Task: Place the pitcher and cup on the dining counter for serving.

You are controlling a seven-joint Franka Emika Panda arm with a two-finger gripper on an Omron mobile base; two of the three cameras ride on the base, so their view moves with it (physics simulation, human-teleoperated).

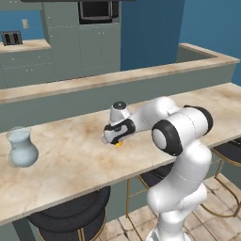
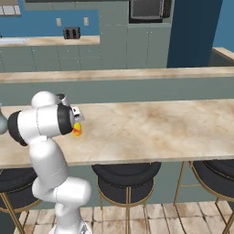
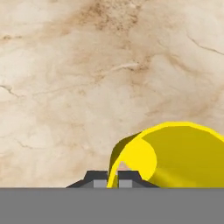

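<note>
The yellow cup [image 3: 175, 153] hangs under my hand, low over the beige dining counter [image 1: 70, 155] near its middle; whether it touches the surface I cannot tell. My gripper [image 3: 113, 177] is shut on the cup's thin wall, one dark tip on each side of the rim. From the left base camera just a sliver of the cup [image 1: 119, 143] [image 2: 77, 129] peeks out below the hand. The pale blue-grey pitcher [image 1: 22, 148] stands upright on the same counter, well to the left of the cup.
A narrow raised ledge [image 1: 117, 77] runs along the far side of the dining counter [image 2: 151, 128]. Black round stools [image 2: 125, 176] sit beneath its near edge. A toaster [image 1: 12, 37] stands on the back kitchen counter.
</note>
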